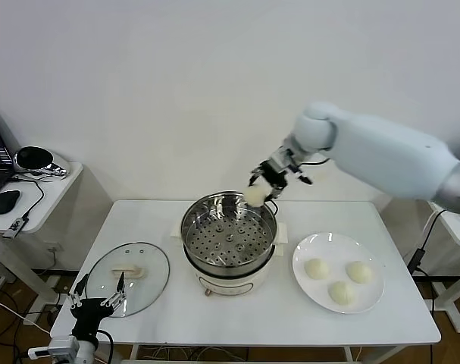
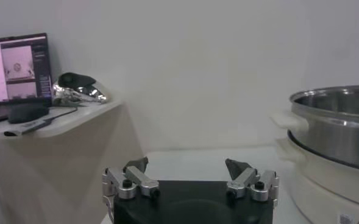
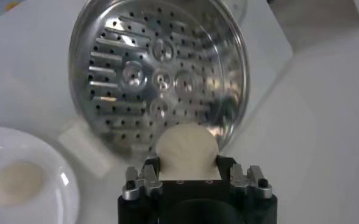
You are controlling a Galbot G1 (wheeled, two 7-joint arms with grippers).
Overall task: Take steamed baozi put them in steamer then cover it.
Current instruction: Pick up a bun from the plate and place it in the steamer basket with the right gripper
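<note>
The right gripper (image 1: 261,187) pinches a round cream-white dough bun (image 3: 186,148) above the far rim of the shiny perforated steel steamer (image 1: 229,237). The left gripper (image 2: 189,178), fingers spread wide and holding nothing, waits near the glass lid.

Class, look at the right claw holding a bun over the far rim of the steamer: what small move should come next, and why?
Probably bring the right claw slightly forward and down over the perforated tray. It holds a bun above the steamer's far rim, not the centre, and the tray is empty. Three buns wait on the plate; the left claw idles near the lid.
</note>
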